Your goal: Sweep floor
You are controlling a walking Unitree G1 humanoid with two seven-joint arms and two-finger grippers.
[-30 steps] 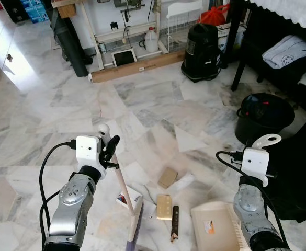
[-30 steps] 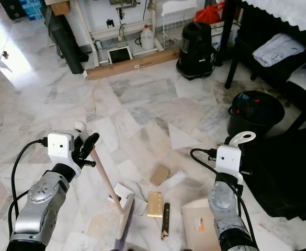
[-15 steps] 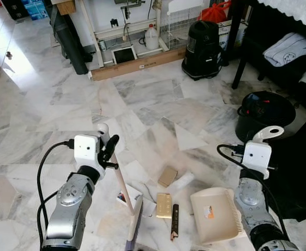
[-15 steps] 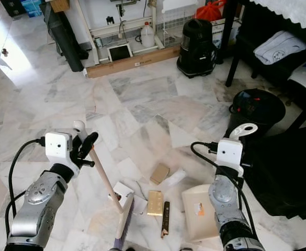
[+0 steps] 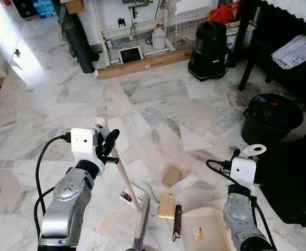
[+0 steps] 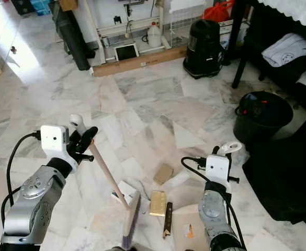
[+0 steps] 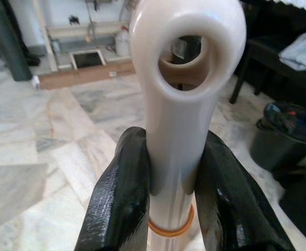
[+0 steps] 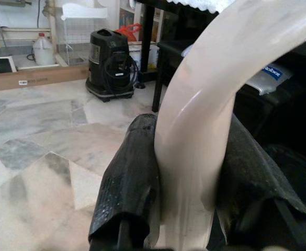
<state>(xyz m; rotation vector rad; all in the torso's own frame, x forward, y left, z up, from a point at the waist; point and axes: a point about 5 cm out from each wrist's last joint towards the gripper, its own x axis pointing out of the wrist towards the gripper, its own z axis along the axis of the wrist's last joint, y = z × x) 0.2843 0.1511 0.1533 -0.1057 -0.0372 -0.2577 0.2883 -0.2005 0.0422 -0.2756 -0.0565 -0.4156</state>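
Broom [image 5: 127, 184]: handle slants from upper left down to its head on the marble floor [image 5: 158, 104], near centre, just left of the debris. Left end effector [image 7: 171, 172] clamped on the top of the handle, just below the hanging loop; both black fingers [image 7: 119, 201] pressed against the cream shaft, seen in the left wrist view.

Dustpan [image 5: 207, 230]: cream, lying on the floor at near right, its mouth toward the debris. Right end effector [image 8: 187, 172] clamped on the dustpan's upright handle; fingers [image 8: 129, 183] grip it from both sides in the right wrist view.

Debris between broom head and dustpan: a tan block [image 5: 170, 176], a yellow bar [image 5: 166, 205], a dark stick [image 5: 176, 222], and a small printed card [image 5: 126, 197] touching the broom shaft's lower end.

Far side: black vacuum [image 5: 210, 44], white jug [image 5: 157, 37], long cardboard box [image 5: 142, 64] along the wall. Right: black bucket [image 5: 272, 117] beside a dark surface [image 5: 278, 31].
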